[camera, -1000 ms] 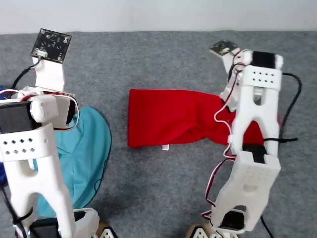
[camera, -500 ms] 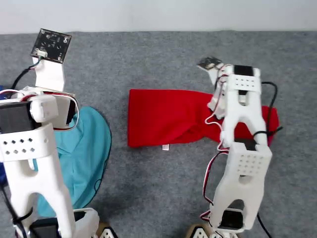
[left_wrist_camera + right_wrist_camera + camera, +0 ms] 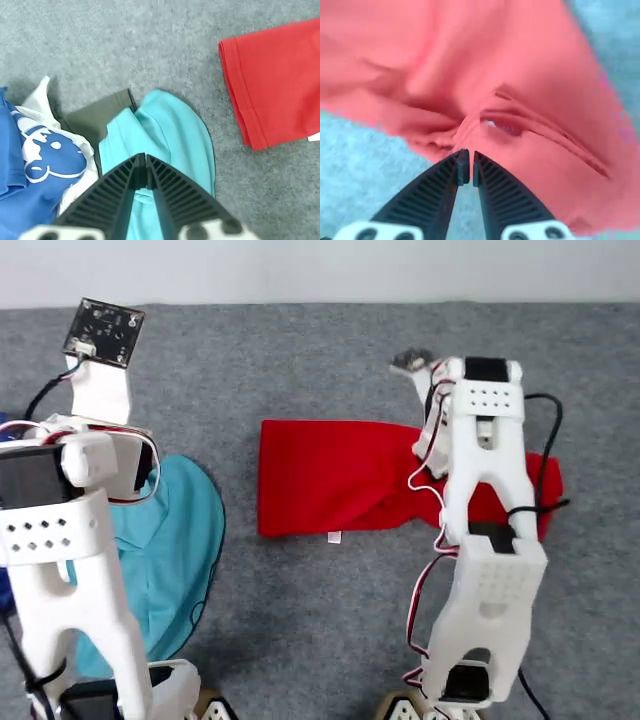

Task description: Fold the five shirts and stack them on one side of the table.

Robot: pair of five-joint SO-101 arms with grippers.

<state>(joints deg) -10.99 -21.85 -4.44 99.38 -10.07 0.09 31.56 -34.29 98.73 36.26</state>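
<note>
A red shirt (image 3: 340, 485) lies partly folded in the middle of the grey table, with a small white tag at its near edge. My right arm (image 3: 485, 470) stretches over its right part. In the right wrist view the right gripper (image 3: 468, 159) is shut just above a creased edge of the red shirt (image 3: 530, 85), with nothing seen between its fingers. A teal shirt (image 3: 185, 540) lies at the left under my left arm (image 3: 70, 530). My left gripper (image 3: 145, 161) is shut above the teal shirt (image 3: 170, 135).
Beside the teal shirt lie an olive shirt (image 3: 97, 117) and a white and blue shirt (image 3: 35, 165), bunched together at the table's left side. Bare grey table (image 3: 300, 370) stretches behind the red shirt and in front of it.
My right arm has swung to the left over the red shirt, uncovering the shirt's right end. The left arm and the shirts have stayed put.
</note>
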